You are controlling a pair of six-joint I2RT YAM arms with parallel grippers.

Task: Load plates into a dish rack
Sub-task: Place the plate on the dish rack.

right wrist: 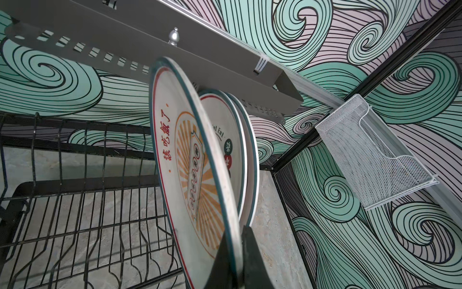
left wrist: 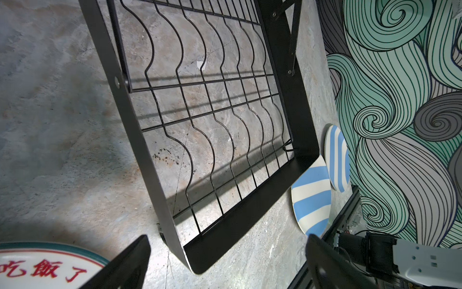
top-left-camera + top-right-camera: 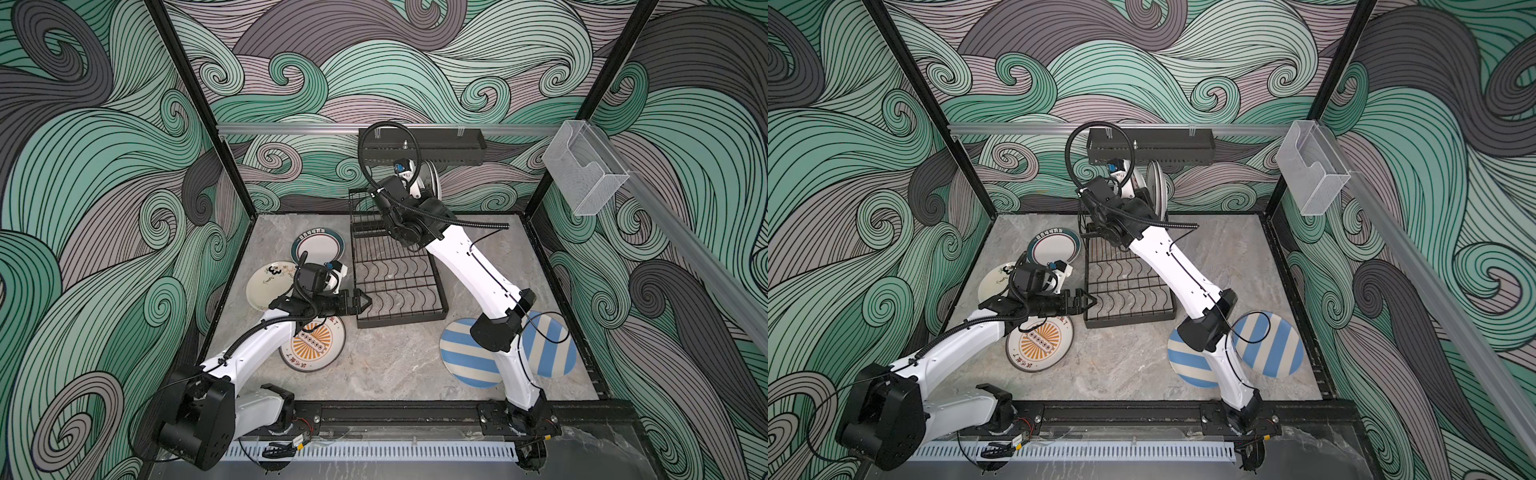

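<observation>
We note right tool (image 1: 236, 261) clenched on sunburst plate (image 1: 190, 160), upright, face parallel to two racked plates (image 1: 246, 140) just beside, over dish rack (image 3: 399, 319) upper slots. Left tool (image 3: 360, 302) released, well apart.

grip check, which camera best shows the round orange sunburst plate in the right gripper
Right wrist view: the orange sunburst plate fills it, rim in the right gripper. In both top views only plate edges show behind the arm; left wrist misses it.
</observation>
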